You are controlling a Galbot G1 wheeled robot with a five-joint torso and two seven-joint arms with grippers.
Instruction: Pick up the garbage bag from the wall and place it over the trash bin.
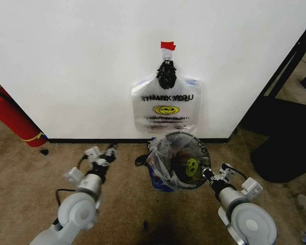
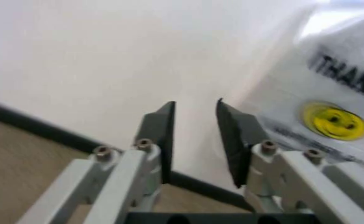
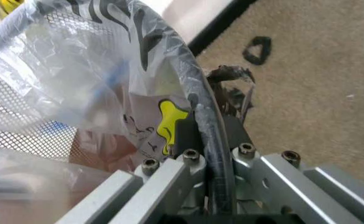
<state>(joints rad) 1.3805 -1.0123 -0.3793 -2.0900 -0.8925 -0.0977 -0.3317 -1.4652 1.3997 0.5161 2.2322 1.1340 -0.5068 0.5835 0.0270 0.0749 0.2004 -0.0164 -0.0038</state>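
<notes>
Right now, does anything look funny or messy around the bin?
Yes. The garbage bag sits crumpled and lopsided over the trash bin, bunched toward the left side. The right gripper pinches the rim with the bag film.

Trash bin base hidden behind draped garbage bag. Right gripper fingertips obscured by rim and film. Fire extinguisher cropped at frame edge.

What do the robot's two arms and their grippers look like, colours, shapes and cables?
Both arms are light grey and silver, with large round disc-shaped joint housings near the camera and black cables looping beside them. The left gripper and right gripper have pale silver metal linkage bars fastened with small round bolts. The jaws are flat, dark, wedge-shaped pads. Small white boxy modules sit on both wrists.
</notes>
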